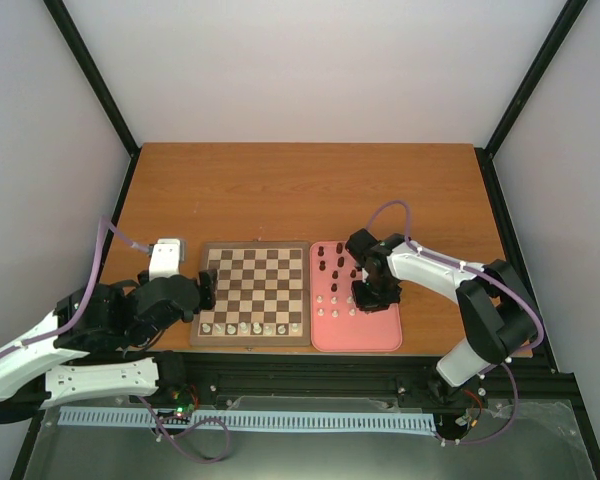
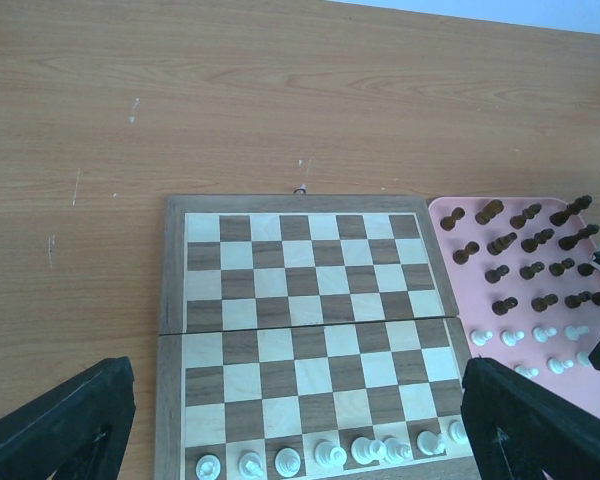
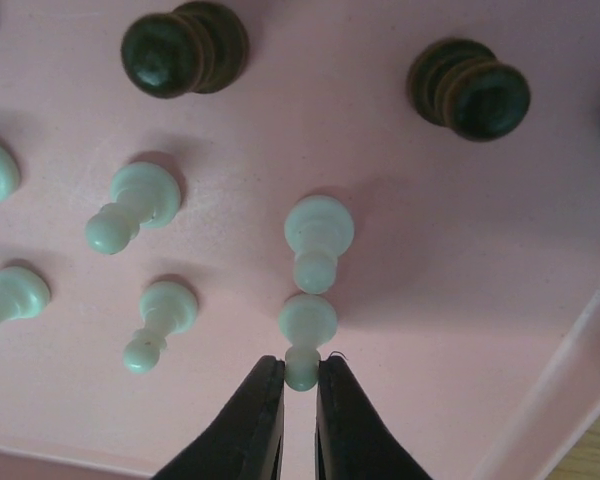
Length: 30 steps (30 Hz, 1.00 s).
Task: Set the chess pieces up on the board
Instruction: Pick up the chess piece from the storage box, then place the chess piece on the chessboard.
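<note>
At the near edge of the orange-brown wooden table (image 1: 300, 190), the left end effector (image 2: 295, 372) hangs released, its two black fingers (image 2: 90, 395) spread wide apart on either side of the wrist view. Seen from above it sits just off the left edge of the square wooden chessboard (image 1: 252, 262) with light and dark brown checks, which lies near the table's near edge, left of centre. Along the board's near edge a row of cream-white chess pieces (image 2: 328, 456) stands upright, one to a square.

Just beside the board's right edge lies the pink rectangular tray (image 1: 380, 335). On its near half stand small cream-white pawns (image 3: 140, 192), upright and apart from each other. The right end effector (image 3: 300, 378) points down among them, its black fingertips (image 3: 255, 410) clenched on the round head of one cream-white pawn (image 3: 307, 318); whether its base rests on the tray or is just off it cannot be told. A second white pawn (image 3: 318, 230) stands right behind the held one, so close that touching or apart cannot be told.

On the tray's far half dark brown-black chess pieces (image 2: 500, 243) stand upright in rows, two of them showing beyond the white pawns in the right wrist view. Past the board and tray the table runs on to its far edge
</note>
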Available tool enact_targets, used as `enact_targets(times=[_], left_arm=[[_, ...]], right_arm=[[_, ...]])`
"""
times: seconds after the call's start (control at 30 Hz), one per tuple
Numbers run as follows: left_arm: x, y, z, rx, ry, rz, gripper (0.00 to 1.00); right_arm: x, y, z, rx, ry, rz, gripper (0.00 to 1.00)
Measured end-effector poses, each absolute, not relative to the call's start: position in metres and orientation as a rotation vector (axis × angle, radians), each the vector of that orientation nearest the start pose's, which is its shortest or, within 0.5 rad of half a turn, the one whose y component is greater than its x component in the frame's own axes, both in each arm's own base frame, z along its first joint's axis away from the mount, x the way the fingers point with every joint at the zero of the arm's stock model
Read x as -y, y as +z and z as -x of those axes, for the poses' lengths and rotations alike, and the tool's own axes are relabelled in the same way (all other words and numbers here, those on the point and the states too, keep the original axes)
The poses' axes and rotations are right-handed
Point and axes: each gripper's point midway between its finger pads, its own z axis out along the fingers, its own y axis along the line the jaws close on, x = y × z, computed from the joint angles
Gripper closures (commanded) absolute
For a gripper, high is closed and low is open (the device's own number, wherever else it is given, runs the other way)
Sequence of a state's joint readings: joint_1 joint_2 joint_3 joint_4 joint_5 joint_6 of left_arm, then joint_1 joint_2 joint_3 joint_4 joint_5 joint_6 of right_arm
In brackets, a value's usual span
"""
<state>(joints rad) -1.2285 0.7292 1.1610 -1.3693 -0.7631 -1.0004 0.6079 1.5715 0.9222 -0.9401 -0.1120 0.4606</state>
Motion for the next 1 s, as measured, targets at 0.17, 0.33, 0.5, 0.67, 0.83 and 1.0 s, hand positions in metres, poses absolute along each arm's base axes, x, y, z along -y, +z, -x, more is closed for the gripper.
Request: enact_targets(times=[0.17, 0.33, 0.5, 0.67, 0.83, 1.0], left_arm=[[0.09, 0.285, -0.158, -2.206, -0.252, 0.034, 0.0], [0.09, 0.284, -0.158, -2.208, -0.25, 0.033, 0.0], [0.09, 0.28, -0.157, -2.214, -0.247, 0.028, 0.0], [0.09, 0.277, -0.157, -2.217, -0.247, 0.025, 0.0], [0.09, 0.275, -0.157, -2.223, -0.242, 0.021, 0.0], [0.089, 0.276, -0.156, -2.219, -0.251, 0.025, 0.0]], right_arm=[[-0.154, 0.036, -0.191, -3.201, 0.13, 0.221, 0.94], [-0.152, 0.054, -0.193, -3.162, 0.127, 0.211, 0.94], [-0.16, 0.083, -0.2, -3.108, 0.164, 0.213, 0.94], [-0.198, 0.117, -0.203, -3.036, 0.234, 0.325, 0.94], [-0.262, 0.131, -0.199, -2.999, 0.315, 0.501, 0.94], [-0.308, 0.111, -0.188, -3.036, 0.312, 0.632, 0.94]])
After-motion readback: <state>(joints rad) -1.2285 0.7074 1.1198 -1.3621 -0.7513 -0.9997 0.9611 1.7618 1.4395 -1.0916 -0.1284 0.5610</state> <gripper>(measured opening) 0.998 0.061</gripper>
